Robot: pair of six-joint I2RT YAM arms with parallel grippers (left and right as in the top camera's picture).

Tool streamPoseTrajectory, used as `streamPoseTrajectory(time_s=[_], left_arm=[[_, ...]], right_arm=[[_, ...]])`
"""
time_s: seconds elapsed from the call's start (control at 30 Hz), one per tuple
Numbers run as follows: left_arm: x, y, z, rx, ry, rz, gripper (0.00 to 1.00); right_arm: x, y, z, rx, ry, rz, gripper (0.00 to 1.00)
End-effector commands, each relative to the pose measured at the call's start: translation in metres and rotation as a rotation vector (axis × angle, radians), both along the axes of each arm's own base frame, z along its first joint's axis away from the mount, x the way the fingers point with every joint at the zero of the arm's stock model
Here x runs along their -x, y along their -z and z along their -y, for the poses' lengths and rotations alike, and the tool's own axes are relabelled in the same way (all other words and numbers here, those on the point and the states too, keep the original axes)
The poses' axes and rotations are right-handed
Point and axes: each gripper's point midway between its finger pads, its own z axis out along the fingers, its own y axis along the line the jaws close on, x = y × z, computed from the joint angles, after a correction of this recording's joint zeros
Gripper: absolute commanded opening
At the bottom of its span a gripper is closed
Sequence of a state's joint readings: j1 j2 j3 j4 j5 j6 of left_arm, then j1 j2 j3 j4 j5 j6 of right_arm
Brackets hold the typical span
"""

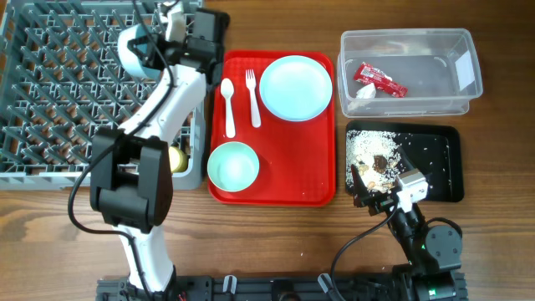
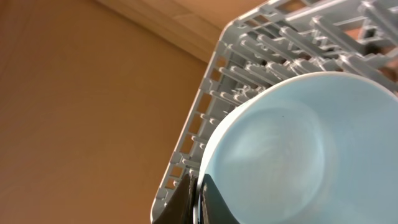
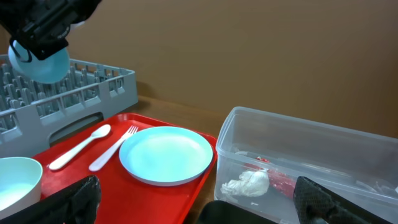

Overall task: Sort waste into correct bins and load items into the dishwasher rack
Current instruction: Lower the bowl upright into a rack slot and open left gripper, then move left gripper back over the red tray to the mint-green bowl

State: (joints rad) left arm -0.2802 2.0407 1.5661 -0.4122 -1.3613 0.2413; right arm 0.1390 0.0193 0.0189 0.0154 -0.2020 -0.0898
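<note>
The left end effector (image 2: 198, 194) pinches the rim of a bowl (image 2: 292, 149) — pale blue, glossy, round, deep — above the grey rack (image 2: 249, 56).

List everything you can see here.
Rack: one, grey, left.
Red tray: one, centre.
Plate: one, pale blue, red tray.
Bowl: one, blue-green, red tray.
Spoon, fork: one each, white, red tray.
Cup: one, yellow, rack's right edge.
Bowl: one, pale blue, held over rack.
Tub: one, clear, upper right.
Wrapper: one, red, in tub.
Scrap: one, white, in tub.
Black tray: one, below tub.
Rice, brown bits: scattered, black tray.
Left end effector: shut on bowl.
Right end effector: open, above black tray.
</note>
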Motion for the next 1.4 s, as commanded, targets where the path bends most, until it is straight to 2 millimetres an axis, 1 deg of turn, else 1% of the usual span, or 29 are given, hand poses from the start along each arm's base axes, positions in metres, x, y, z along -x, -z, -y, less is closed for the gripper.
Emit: streamPoseTrajectory(time_s=[0.0, 0.1, 0.2, 0.33, 0.43, 0.67, 0.7, 0.77, 0.8, 0.83, 0.9, 0.97, 1.07, 1.13, 1.17, 1.27, 1.3, 1.33, 1.37], left_arm=[[0.001, 0.02, 0.008, 0.014, 0.001, -0.001, 0.04], [0.0, 0.031, 0.007, -0.008, -0.006, -0.031, 0.04], [-0.001, 0.036, 0.012, -0.013, 0.004, -0.043, 0.04], [-0.002, 0.03, 0.026, -0.031, 0.015, -0.003, 0.04], [-0.002, 0.03, 0.038, -0.03, 0.04, -0.002, 0.04], [0.0, 0.025, 0.045, -0.048, 0.044, 0.01, 0.05], [0.001, 0.023, 0.047, -0.046, 0.047, 0.015, 0.11], [0.002, 0.016, 0.053, -0.031, 0.058, 0.049, 0.33], [0.003, 0.01, 0.057, -0.017, 0.065, 0.08, 0.41], [0.004, 0.003, 0.061, -0.003, 0.072, 0.111, 0.53], [0.005, -0.008, 0.075, 0.044, 0.117, 0.141, 0.63], [0.007, -0.017, 0.087, 0.089, 0.16, 0.161, 0.71], [0.012, -0.026, 0.107, 0.202, 0.244, 0.171, 0.77], [0.022, -0.02, 0.12, 0.354, 0.302, 0.145, 0.8], [0.029, -0.013, 0.126, 0.454, 0.32, 0.118, 0.8], [0.049, 0.0, 0.136, 0.691, 0.318, 0.067, 0.8], [0.057, 0.002, 0.138, 0.766, 0.31, 0.052, 0.78], [0.061, 0.0, 0.138, 0.817, 0.302, 0.051, 0.75], [0.064, -0.003, 0.135, 0.855, 0.291, 0.063, 0.74]], right_arm=[[0.001, 0.003, -0.001, -0.013, -0.01, 0.0, 1.0], [0.001, 0.003, -0.001, -0.013, -0.01, 0.0, 1.0], [0.001, 0.003, -0.001, -0.013, -0.01, 0.0, 1.0], [0.001, 0.003, -0.001, -0.013, -0.01, 0.0, 1.0], [0.001, 0.003, -0.001, -0.013, -0.01, 0.0, 1.0], [0.001, 0.003, -0.001, -0.013, -0.01, 0.0, 1.0], [0.001, 0.003, -0.001, -0.013, -0.01, 0.0, 1.0], [0.001, 0.003, -0.001, -0.013, -0.01, 0.0, 1.0], [0.001, 0.003, -0.001, -0.013, -0.01, 0.0, 1.0], [0.001, 0.003, -0.001, -0.013, -0.01, 0.0, 1.0], [0.001, 0.003, -0.001, -0.014, -0.01, -0.001, 1.0], [0.001, 0.003, -0.001, -0.013, -0.01, 0.0, 1.0], [0.001, 0.003, -0.001, -0.013, -0.01, 0.0, 1.0], [0.001, 0.003, -0.001, -0.013, -0.01, 0.0, 1.0], [0.001, 0.003, -0.001, -0.013, -0.01, 0.0, 1.0], [0.001, 0.003, -0.001, -0.013, -0.01, 0.0, 1.0], [0.001, 0.003, -0.001, -0.013, -0.01, 0.0, 1.0], [0.001, 0.003, -0.001, -0.013, -0.01, 0.0, 1.0], [0.001, 0.003, -0.001, -0.013, -0.01, 0.0, 1.0]])
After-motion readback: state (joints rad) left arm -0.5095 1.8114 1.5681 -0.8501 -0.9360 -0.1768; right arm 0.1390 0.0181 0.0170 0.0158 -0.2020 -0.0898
